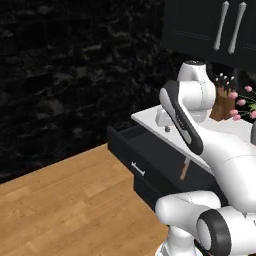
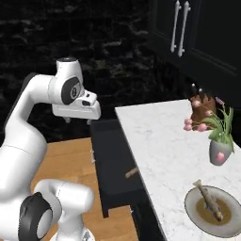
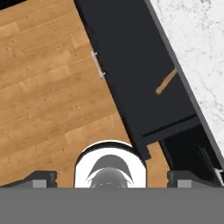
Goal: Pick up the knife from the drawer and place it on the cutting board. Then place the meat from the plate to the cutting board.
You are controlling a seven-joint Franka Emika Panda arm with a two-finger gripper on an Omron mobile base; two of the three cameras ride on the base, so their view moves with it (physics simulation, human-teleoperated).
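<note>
knife (image 3: 166,82): we are judging it light, stiff; taking the wooden handle.
claw (image 2: 78,121): hovering above drawer (image 3: 131,65), fingers apart.

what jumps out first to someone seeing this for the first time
The drawer stands pulled out from under the white marble counter, with the knife lying inside, its brown handle poking out from under the counter edge. The gripper hangs well above the drawer. At the counter's near end, the meat lies on the plate.
</note>
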